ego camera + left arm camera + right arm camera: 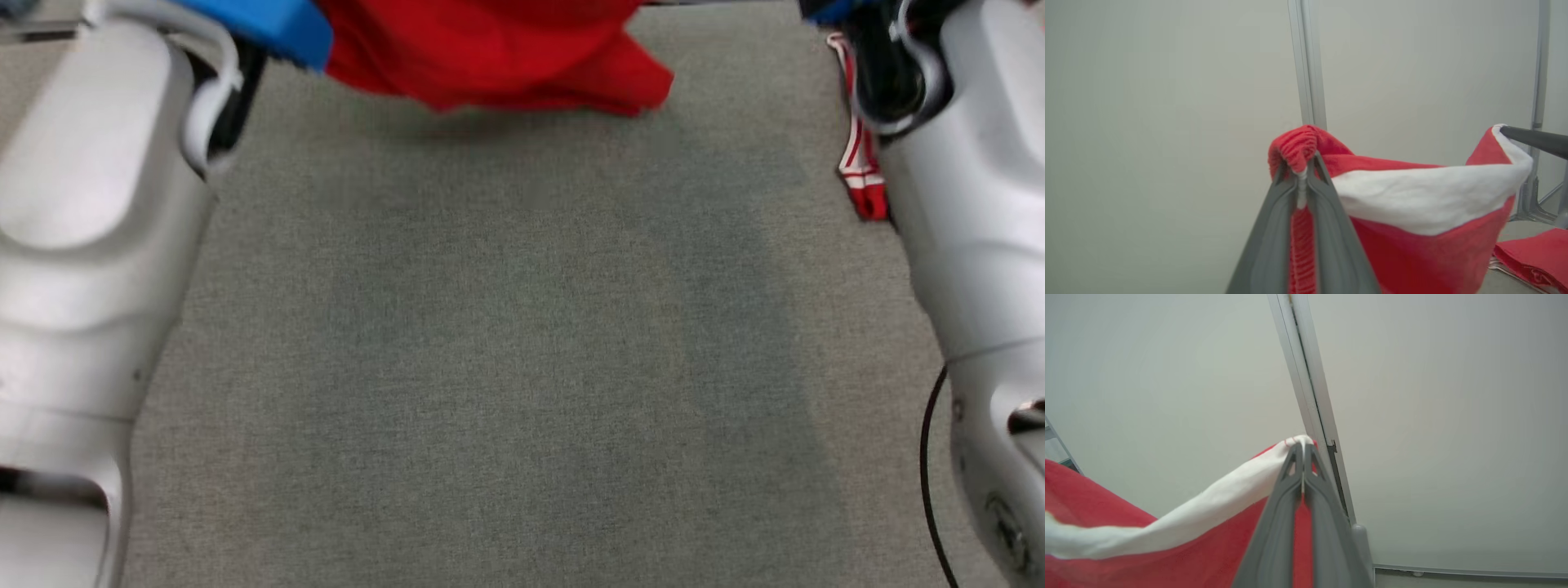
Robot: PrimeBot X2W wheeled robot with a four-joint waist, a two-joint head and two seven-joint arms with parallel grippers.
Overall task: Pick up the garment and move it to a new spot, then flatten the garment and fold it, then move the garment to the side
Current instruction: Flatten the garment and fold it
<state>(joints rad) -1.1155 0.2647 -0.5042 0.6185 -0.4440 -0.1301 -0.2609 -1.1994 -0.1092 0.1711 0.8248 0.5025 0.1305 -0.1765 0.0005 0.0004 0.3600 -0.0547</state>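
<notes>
The garment (1425,253) is red with a white band along its top edge. It hangs in the air, stretched between my two grippers. My left gripper (1302,163) is shut on a bunched red corner of it. My right gripper (1302,451) is shut on the other corner, where the white band (1224,498) ends; its dark fingertip (1535,141) also shows at the right of the left wrist view. In the head view the garment's (506,57) lower hem hangs at the top edge, above the grey table (522,367), between my two pale forearms.
A red and white striped strip (861,155) hangs by my right forearm. Folded red cloth (1535,253) lies at the table's side. A pale wall with an upright metal post (1310,396) stands behind the table.
</notes>
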